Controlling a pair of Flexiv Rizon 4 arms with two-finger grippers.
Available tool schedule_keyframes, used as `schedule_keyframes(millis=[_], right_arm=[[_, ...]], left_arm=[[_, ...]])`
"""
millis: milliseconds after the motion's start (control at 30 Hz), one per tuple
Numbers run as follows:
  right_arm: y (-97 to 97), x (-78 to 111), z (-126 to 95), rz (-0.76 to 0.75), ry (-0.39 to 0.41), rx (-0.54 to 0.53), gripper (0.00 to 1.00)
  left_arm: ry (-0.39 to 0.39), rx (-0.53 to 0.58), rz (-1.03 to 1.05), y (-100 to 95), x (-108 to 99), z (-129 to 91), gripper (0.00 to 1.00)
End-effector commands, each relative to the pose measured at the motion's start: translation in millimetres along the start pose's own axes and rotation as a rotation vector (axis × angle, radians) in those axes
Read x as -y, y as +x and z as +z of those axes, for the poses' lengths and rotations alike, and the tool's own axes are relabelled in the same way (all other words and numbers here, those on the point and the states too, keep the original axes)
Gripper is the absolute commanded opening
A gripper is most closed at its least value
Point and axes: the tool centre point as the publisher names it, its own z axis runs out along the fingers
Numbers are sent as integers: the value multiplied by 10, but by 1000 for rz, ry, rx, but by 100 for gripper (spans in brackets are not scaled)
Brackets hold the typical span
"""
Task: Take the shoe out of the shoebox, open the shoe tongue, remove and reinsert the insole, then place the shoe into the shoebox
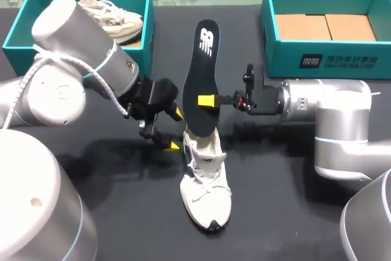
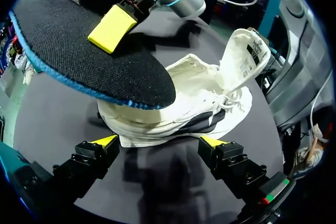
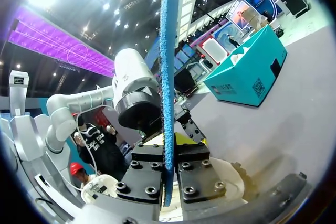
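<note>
Insole is being held upright at the centre of the head view, clamped from both faces by the right pincer, which is entering from the right of the frame. One yellow tip is being pressed flat against the dark face. In the right wrist view the insole is being seen edge-on, its blue edge pinched between the two black finger blocks of the right pincer. The lower end of the insole is being held at the heel opening of the shoe; whether it is inside cannot be told.

The white shoe is being carried by the dark desk at lower centre, toe pointing to the bottom of the frame. In the left wrist view its tongue is being shown folded outward.

The left pincer is being kept wide, nothing gripped, just left of the shoe's heel. In its own view the shoe is lying ahead of the left pincer, with the insole above it.

A teal shoebox at upper left is being occupied by a second shoe. Another shoebox is being recorded at upper right.
</note>
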Motion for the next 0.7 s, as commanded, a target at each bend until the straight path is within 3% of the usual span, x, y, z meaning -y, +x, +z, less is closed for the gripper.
schedule_keyframes(millis=[33,700], right_arm=[[11,-20,1,-3,6,4,0],[23,-10,-1,7,19,42,0]], left_arm=[[-23,5,2,-18,28,79,100],[-48,58,17,37,53,9,100]])
